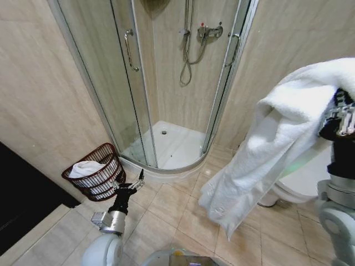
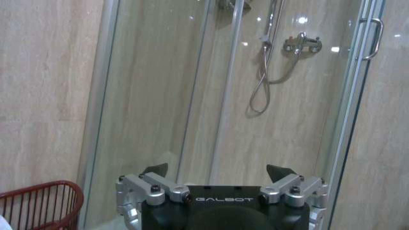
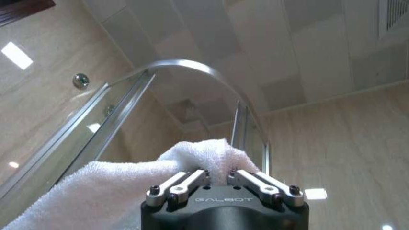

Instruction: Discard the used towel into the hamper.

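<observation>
Right claw [image 3: 217, 178]: up high on the robot's right, fingers pinched tight on a fold of the white towel [image 1: 277, 138], and the wrist view looks past it to the ceiling panels!
Towel: big, fluffy, draped off that claw and hanging in long folds, its lowest corner dangling above the floor tiles [image 1: 166, 208] without touching them.
Left claw [image 2: 217, 171]: down low on the robot's left, fingers spread apart and nothing between them, pointed toward the shower glass.
Hamper [image 1: 108, 177]: dark reddish-brown wicker basket standing on the floor against the left wall, just beside the shower enclosure's curved base; a white cloth [image 1: 86, 168] already lies inside it. The left claw sits near its rim, the towel well apart from it across the room.
Shower enclosure [image 1: 138, 83]: curved glass doors with metal handles, white tray with a drain, mixer tap and hose on the back wall.
Toilet [image 1: 299, 183]: white, on the robot's right, partly hidden behind the hanging towel.
Room: beige stone-look tiles on walls and floor, glossy, catching light spots.
</observation>
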Controlling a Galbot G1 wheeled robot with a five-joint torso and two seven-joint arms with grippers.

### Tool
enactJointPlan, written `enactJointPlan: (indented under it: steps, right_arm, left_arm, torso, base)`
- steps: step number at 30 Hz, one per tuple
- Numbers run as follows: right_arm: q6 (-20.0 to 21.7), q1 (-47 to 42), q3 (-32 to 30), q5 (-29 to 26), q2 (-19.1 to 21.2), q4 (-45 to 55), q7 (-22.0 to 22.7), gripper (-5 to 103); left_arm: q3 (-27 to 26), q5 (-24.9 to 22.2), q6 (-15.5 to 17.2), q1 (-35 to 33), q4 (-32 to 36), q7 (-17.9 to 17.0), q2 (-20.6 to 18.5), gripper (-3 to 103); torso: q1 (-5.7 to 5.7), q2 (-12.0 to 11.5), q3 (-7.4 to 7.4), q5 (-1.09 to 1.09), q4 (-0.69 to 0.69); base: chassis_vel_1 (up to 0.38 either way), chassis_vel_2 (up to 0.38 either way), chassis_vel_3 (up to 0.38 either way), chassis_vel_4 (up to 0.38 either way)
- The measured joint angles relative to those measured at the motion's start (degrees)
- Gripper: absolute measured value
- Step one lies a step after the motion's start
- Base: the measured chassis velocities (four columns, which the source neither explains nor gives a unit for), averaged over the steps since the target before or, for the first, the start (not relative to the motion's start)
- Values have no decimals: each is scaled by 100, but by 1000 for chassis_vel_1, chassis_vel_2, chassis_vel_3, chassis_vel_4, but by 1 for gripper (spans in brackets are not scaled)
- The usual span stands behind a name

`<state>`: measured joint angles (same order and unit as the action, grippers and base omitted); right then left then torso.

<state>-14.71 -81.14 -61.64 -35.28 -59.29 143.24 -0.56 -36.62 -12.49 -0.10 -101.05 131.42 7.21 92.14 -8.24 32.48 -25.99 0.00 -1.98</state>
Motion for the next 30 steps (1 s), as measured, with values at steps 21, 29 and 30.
enactJointPlan:
  steps: [21, 29, 30]
  right_arm:
    - [-18, -14, -156, -129, 95, 0, 0, 7]
    - [7, -11, -256, -209, 191, 1, -19, 7]
    - [13, -11, -277, -219, 215, 1, -19, 7]
  left_arm:
    - [0, 0, 0, 0, 0, 0, 0, 100]
    - [0, 0, 0, 0, 0, 0, 0, 100]
    - [0, 0, 0, 0, 0, 0, 0, 100]
  torso:
    - [-204, 500, -297, 0, 0]
    - [-280, 670, -390, 0, 0]
    - [-296, 705, -410, 0, 0]
  base:
    - [0, 0, 0, 0]
    - [0, 0, 0, 0]
    - [0, 0, 0, 0]
